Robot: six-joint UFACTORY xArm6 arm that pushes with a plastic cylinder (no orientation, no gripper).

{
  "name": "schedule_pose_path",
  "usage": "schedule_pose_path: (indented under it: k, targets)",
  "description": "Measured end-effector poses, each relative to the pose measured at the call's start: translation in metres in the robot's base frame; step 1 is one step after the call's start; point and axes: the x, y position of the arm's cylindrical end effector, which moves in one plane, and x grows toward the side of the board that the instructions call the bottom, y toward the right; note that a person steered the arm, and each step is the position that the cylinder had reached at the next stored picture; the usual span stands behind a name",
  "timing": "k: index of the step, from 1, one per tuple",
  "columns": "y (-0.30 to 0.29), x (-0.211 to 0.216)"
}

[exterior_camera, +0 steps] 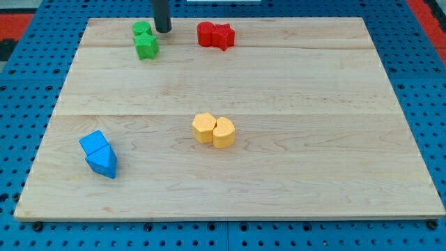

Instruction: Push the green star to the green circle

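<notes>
Green star (147,47) near the view's top-left part of the wooden board (279,174), touching the green circle (142,29) just above it toward the view's top, so task apparently close to done or done already. Small, rigid, light by the look of it; likely to slide readily on smooth wood and to spin if struck off-centre on one of its points. No taking hold possible: no pincer on this rig, hence nothing to spread or press together, only a straight dark rod. Best contact judged to be a flat-on push against the side of the green star facing away from the green circle. My tip (162,31) just to the view's right of the green circle, slightly apart from it, up and right of the green star; rod upright, running out of the view's top.
</notes>
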Motion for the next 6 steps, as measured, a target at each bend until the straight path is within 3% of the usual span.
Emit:
schedule_pose_path:
  k: [1, 2, 3, 4, 5, 6]
  targets:
    - [-0.003, 0.025]
    - [-0.072, 0.018]
    - [0.002, 0.018]
    - [0.046, 0.06]
    - [-0.009, 0.075]
    - [-0.093, 0.051]
